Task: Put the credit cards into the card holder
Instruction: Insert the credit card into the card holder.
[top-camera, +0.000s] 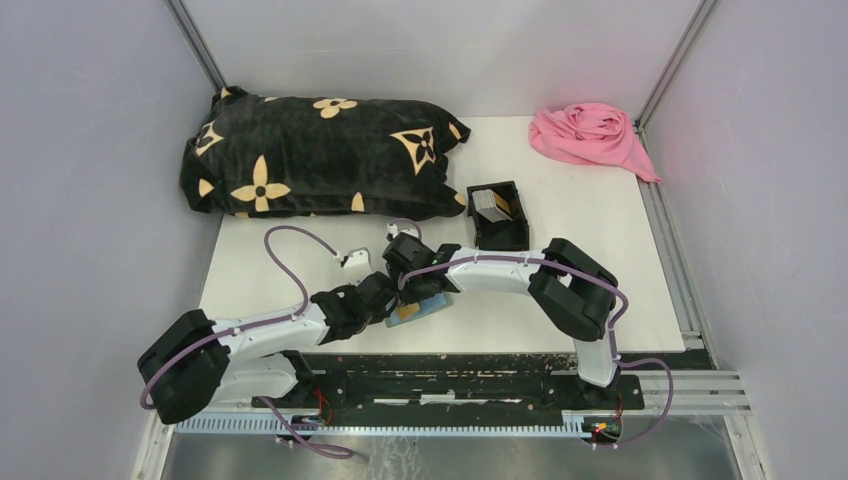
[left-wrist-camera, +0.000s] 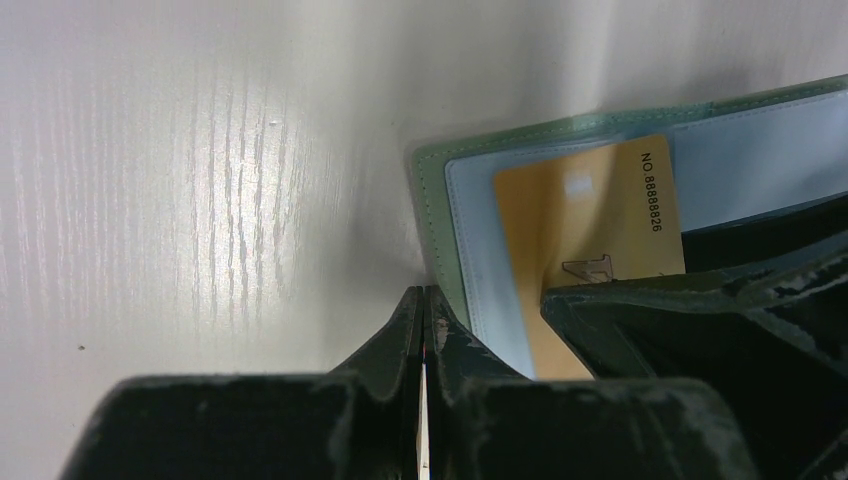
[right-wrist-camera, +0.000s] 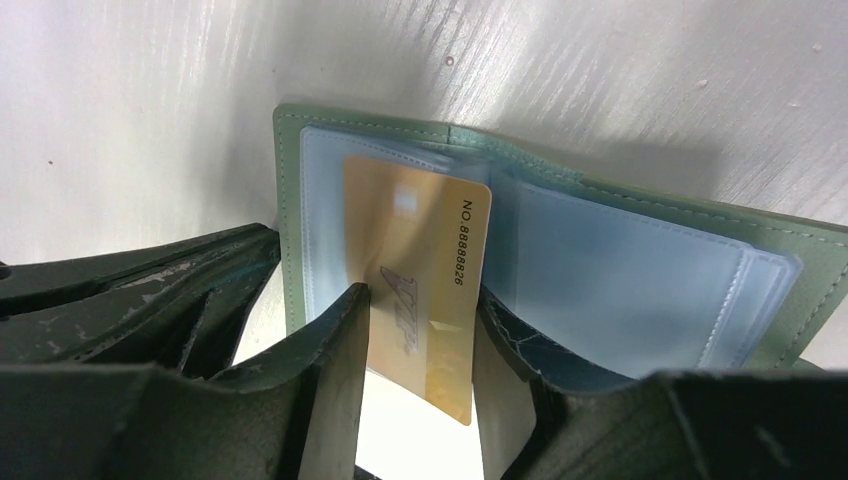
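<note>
So the card holder (right-wrist-camera: 620, 280) is lying open and flat on the white table (top-camera: 600, 260), near the front edge and roughly in the middle, right where both arms meet. It has a green rim and pale bluish pockets facing up. The right gripper (right-wrist-camera: 420, 310) is partly open, with its fingers over a gold credit card (right-wrist-camera: 415, 230) (it says VIP, with a number down the side), but it isn't clamped on that card. The card is lying over one of the pale pockets, close to the fold. Its far end looks like it might be just under the clear plastic, but honestly I can't tell for sure whether it's in the slot. The left gripper (left-wrist-camera: 422, 295) has its fingers pressed tight together with nothing between them, and the tips sit right at the holder's green edge. I can't tell if it's actually pushing down on it. Farther back and a bit to the right there's a black box (top-camera: 500, 240) with more cards (top-camera: 490, 205) standing in it. A black flowery pillow (top-camera: 320, 155) is at the far left, and a pink cloth (top-camera: 585, 135) is bunched in the far right corner.
</note>
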